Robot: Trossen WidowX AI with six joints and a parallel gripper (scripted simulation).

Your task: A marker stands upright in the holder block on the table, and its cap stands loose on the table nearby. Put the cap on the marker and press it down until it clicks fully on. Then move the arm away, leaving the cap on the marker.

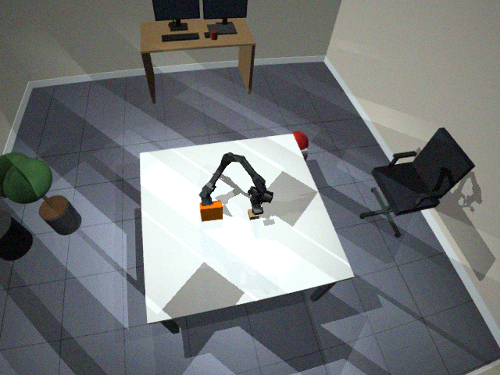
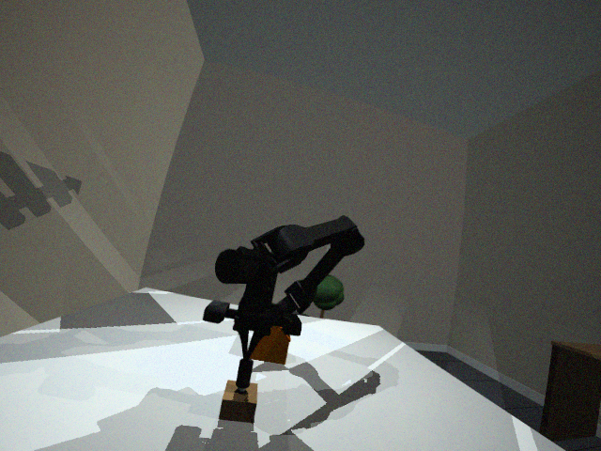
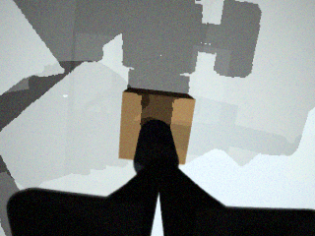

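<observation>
The wooden holder block (image 1: 253, 216) (image 2: 237, 410) (image 3: 129, 130) stands on the white table (image 1: 181, 258). The black cap (image 2: 245, 372) (image 3: 156, 140) sits upright on the marker, above the block. A small greyish part of the marker (image 2: 240, 389) shows between the cap's lower edge and the block; whether the cap is fully on cannot be told. My gripper (image 2: 248, 357) (image 3: 159, 164) is shut, with nothing between its fingers. It points down, and its fingertips meet at the cap's top, touching it or just above it; which one is unclear. The rest of the marker is hidden.
The arm's orange base block (image 1: 211, 211) (image 2: 272, 347) stands on the table, to the left of the holder block in the top view. Arm shadows cross the table. A desk, a chair (image 1: 408, 185) and a plant (image 1: 26, 177) stand away from the table.
</observation>
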